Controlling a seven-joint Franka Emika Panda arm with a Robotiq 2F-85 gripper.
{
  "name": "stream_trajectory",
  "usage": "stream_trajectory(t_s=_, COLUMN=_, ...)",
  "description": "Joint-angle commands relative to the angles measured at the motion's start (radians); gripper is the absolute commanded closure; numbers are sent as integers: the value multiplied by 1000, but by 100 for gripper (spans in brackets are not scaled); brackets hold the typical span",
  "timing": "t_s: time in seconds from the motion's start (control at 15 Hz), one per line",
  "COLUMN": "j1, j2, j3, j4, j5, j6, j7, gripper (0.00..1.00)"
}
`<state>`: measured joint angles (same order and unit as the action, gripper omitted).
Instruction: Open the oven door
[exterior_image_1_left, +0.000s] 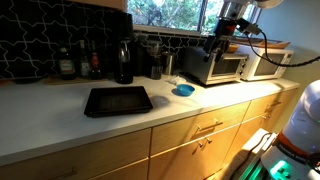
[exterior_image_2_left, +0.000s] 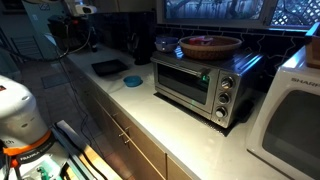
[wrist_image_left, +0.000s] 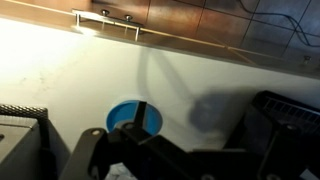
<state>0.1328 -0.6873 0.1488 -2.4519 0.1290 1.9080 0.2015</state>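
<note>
surface: white counter (exterior_image_1_left: 60, 118), smooth, running along a dark tiled backsplash (exterior_image_1_left: 40, 40). wood-front cabinets (exterior_image_1_left: 205, 140) sit under it with metal bar handles. there is a window (exterior_image_1_left: 165, 12) behind the oven's end of the run.

task thing: oven (exterior_image_2_left: 190, 82), a silver toaster type, stands on the counter with its glass door shut flat and its control panel on the microwave side.

my end effector (exterior_image_1_left: 220, 38) hangs above the oven, toward its bowl-side end, touching nothing i can see. wrist view shows the dark fingers low in frame, fully open with nothing held between them.

writing: there is some lettering on the microwave's top edge, reading SHARP. no other labels are legible.

counts, all relative to the oven:
- 1 brown dish (exterior_image_2_left: 210, 45) on top of it
- 1 microwave (exterior_image_2_left: 295, 110), white, just beside it on the panel side
- 1 blue bowl (exterior_image_2_left: 133, 80) on the counter just beside the opposite end, also straight below the wrist camera
- 1 black tray (exterior_image_2_left: 110, 67), flat on the counter, beyond the bowl
- 1 dark jug (exterior_image_1_left: 123, 62) against the backsplash, well apart from it
- bottles (exterior_image_1_left: 66, 66) farther still along the backsplash, several, exact count unclear
</note>
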Motion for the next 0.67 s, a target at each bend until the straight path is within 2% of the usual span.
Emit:
stream_trajectory(t_s=0.0, j1=-98, j2=3, j3=-154, j4=-54, j5=26, j6=5, j7=-57, gripper=0)
stream_trajectory(t_s=0.33, j1=-245, j2=106, j3=-341, j4=-83, j5=62, j6=54, j7=-100, gripper=0)
stream_trajectory(t_s=0.6, j1=-318, j2=170, j3=-439, j4=-101, j5=168, j6=108, j7=-118, gripper=0)
